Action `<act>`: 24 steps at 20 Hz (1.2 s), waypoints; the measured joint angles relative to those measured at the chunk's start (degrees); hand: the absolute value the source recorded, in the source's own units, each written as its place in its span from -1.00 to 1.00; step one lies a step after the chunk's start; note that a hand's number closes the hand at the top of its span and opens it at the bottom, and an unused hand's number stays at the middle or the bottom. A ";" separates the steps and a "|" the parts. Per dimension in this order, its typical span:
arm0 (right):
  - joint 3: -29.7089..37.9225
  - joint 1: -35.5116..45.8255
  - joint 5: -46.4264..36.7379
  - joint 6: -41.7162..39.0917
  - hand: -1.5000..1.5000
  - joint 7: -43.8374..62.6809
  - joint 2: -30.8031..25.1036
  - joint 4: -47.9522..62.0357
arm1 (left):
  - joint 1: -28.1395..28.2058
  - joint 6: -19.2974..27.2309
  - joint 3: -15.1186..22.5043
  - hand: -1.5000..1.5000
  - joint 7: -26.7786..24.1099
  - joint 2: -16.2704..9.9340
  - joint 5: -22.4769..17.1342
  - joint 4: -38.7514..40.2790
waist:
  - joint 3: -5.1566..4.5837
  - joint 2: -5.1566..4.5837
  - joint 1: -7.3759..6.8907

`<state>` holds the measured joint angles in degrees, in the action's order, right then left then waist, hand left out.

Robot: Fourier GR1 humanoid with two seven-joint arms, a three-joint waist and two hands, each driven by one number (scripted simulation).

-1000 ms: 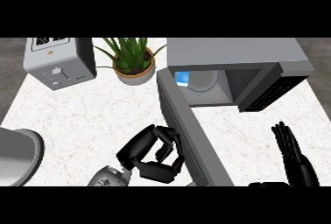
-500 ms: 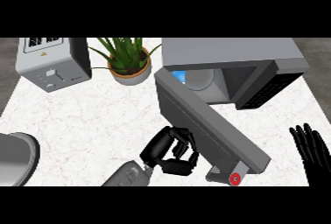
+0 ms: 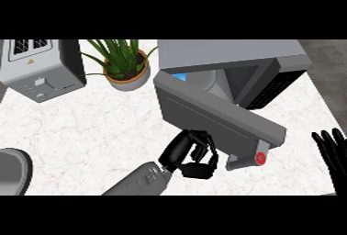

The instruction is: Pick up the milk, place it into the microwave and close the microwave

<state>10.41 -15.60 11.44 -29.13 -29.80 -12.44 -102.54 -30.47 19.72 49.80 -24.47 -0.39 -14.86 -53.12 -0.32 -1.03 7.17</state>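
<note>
Head view: left hand [image 3: 190,153] is curled, empty, against the grey microwave door [image 3: 217,121], which is seen half-closed. Blue-white milk carton [image 3: 181,78] is seen beyond, inside the grey microwave [image 3: 234,57]. Right hand [image 3: 332,149] is held open, resting at the right edge.

The white marble-patterned worktop [image 3: 81,124] is showing faint reddish-grey veining across its surface. On it, the boxy grey metal microwave [image 3: 230,57] is displaying a darker grey interior, and a small patch of bright blue [image 3: 179,76] is peeking out inside, just behind the door's hinge side. The microwave's flat grey door [image 3: 210,119] is carrying a round red button [image 3: 261,158] with a white centre at its lower end. Left of the microwave, a green spiky-leaved plant [image 3: 119,57] is sitting in a tan round pot [image 3: 130,81]. Farther left of the microwave, a silver-grey toaster [image 3: 37,66] is showing black side panels. The black left hand [image 3: 190,153] is joining a grey forearm [image 3: 139,181]; the right hand [image 3: 333,153] is black too.
</note>
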 measured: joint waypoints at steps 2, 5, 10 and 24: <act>-0.85 -0.27 0.54 -0.58 -1.00 1.08 -0.03 -1.41 | -1.18 1.70 1.15 1.00 -0.69 -0.02 -3.07 -0.22 | -0.02 -0.16 0.64; -1.15 -0.23 2.14 -1.77 -1.00 3.04 -1.10 -3.43 | -3.27 3.70 1.75 1.00 -1.23 -0.01 -7.58 -0.57 | -0.06 -0.41 1.72; -0.89 0.74 3.22 -2.78 -1.00 5.36 -3.26 -5.84 | -6.38 10.00 1.77 1.00 -2.63 0.12 -13.19 -1.00 | -0.08 -0.75 3.29; 6.15 8.37 1.74 -0.87 1.00 7.90 -11.05 -10.34 | -15.24 22.41 0.00 -1.00 -1.42 0.37 -25.98 2.75 | -0.03 -1.71 7.22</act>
<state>16.55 -7.23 13.18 -30.00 -21.90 -23.49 -112.88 -45.71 42.13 49.80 -25.89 -0.02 -40.84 -50.37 -0.34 -2.74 14.39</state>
